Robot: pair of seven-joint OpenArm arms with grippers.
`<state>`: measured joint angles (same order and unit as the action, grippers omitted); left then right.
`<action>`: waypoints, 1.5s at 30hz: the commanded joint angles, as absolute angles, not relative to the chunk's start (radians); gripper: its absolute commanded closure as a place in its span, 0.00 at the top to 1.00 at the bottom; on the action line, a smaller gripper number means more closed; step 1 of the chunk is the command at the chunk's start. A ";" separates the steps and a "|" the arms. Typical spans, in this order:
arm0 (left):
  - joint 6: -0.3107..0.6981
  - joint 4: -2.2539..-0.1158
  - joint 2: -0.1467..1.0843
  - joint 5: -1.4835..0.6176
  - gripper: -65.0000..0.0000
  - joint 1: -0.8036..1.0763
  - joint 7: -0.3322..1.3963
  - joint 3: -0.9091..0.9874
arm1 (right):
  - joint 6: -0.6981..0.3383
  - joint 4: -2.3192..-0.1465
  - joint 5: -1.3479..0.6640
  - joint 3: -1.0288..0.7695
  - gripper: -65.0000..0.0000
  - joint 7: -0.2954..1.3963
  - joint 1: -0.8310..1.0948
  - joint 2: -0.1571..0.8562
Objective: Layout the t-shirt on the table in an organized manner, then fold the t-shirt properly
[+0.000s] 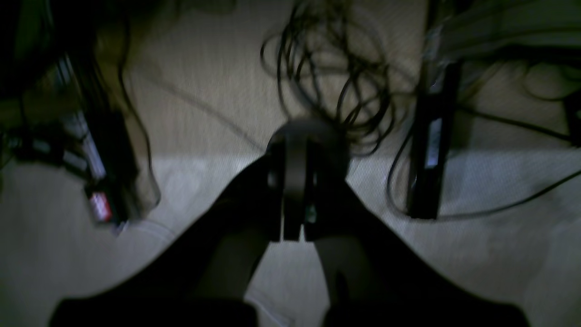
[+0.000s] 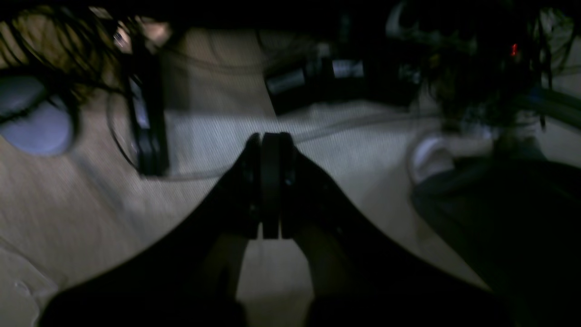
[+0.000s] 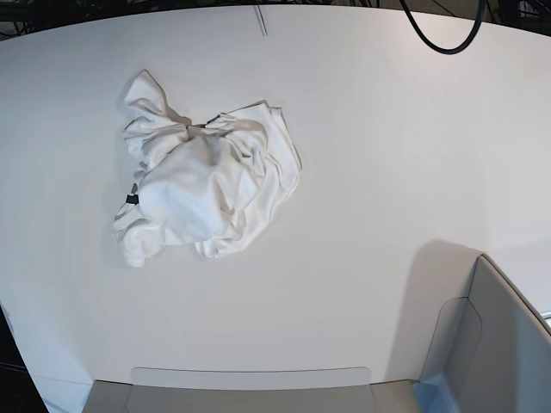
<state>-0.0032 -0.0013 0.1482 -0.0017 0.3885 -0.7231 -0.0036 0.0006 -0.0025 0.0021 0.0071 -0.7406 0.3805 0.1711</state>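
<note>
Shirt (image 3: 207, 185), one, crumpled, apparently alone on table (image 3: 387, 172)

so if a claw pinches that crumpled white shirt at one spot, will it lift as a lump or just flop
Likely flop: the t-shirt lies in soft, loose folds, so one pinch probably drags out a hanging tail. It looks thin and light. On the smooth table it may slide when pushed.

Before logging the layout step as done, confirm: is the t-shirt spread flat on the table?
No: in the base view the t-shirt lies crumpled in a bunched heap on the table, not spread flat.
</note>
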 commanded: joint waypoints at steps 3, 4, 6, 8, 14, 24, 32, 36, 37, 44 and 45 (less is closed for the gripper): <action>-0.008 0.000 0.151 -0.007 0.00 0.443 -0.911 0.001 | -0.002 0.000 0.001 0.008 0.00 -0.858 0.421 0.177; -0.010 0.000 0.150 -0.007 0.00 0.456 -0.957 0.001 | -0.002 0.000 0.001 0.008 0.00 -0.886 0.427 0.177; -0.010 0.000 0.150 -0.007 0.00 0.478 -1.061 0.012 | -0.002 0.000 0.001 0.008 0.00 -0.951 0.440 0.177; -0.010 0.000 0.148 -0.007 0.00 0.499 -1.171 0.064 | -0.002 0.000 0.001 0.008 0.00 -1.024 0.453 0.177; -0.008 -0.067 0.139 -0.007 0.00 0.559 -1.337 0.222 | -0.002 -0.027 0.001 0.004 0.00 -1.147 0.487 0.177; -0.008 -0.438 0.076 -0.005 0.00 0.704 -1.342 0.305 | -0.002 -0.390 -0.001 0.007 0.00 -1.152 0.654 0.174; -0.008 -0.768 0.027 -0.007 0.00 0.837 -1.340 0.306 | -0.002 -0.725 -0.005 0.004 0.00 -1.150 0.814 0.154; -0.010 -0.874 0.013 -0.007 0.00 0.875 -1.340 0.306 | -0.001 -0.835 -0.005 0.005 0.00 -1.150 0.862 0.153; -0.010 -0.894 0.002 -0.007 0.00 0.878 -1.340 0.308 | -0.001 -0.866 -0.005 0.005 0.00 -1.150 0.875 0.153; -0.010 -0.995 -0.038 -0.007 0.00 0.888 -1.340 0.392 | 0.004 -1.072 -0.005 0.001 0.00 -1.150 0.957 0.153; -0.010 -1.013 -0.039 -0.008 0.00 0.898 -1.340 0.401 | 0.005 -1.096 -0.005 0.001 0.00 -1.150 0.963 0.153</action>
